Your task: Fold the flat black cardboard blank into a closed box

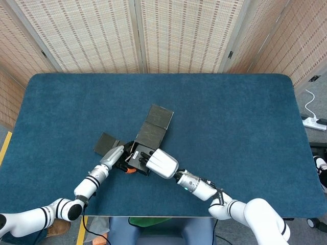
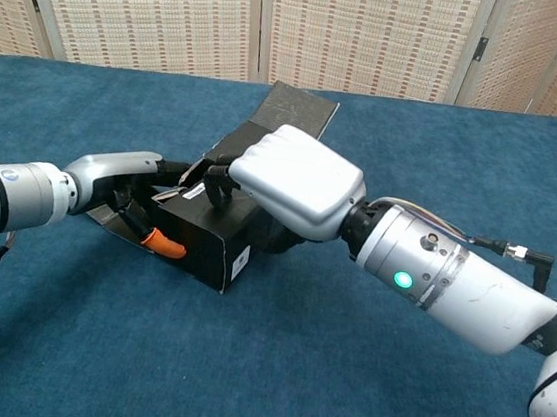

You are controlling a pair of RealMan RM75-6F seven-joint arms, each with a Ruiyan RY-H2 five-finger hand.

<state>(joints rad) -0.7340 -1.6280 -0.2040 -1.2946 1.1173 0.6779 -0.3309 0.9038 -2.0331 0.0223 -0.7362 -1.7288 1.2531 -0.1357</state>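
Observation:
The black cardboard blank lies part-folded on the blue table, its box body standing with walls up. A long lid panel reaches away from the body toward the far side. One side flap lies flat to the left. My right hand is on top of the body, fingers curled over its upper wall edge. In the head view the right hand covers the body's near right part. My left hand holds the open left end, and an orange fingertip rests against that wall. The box's inside is hidden.
The blue cloth table stretches wide to the right and the far side. Woven screens stand behind it. A white power strip lies off the table's right edge.

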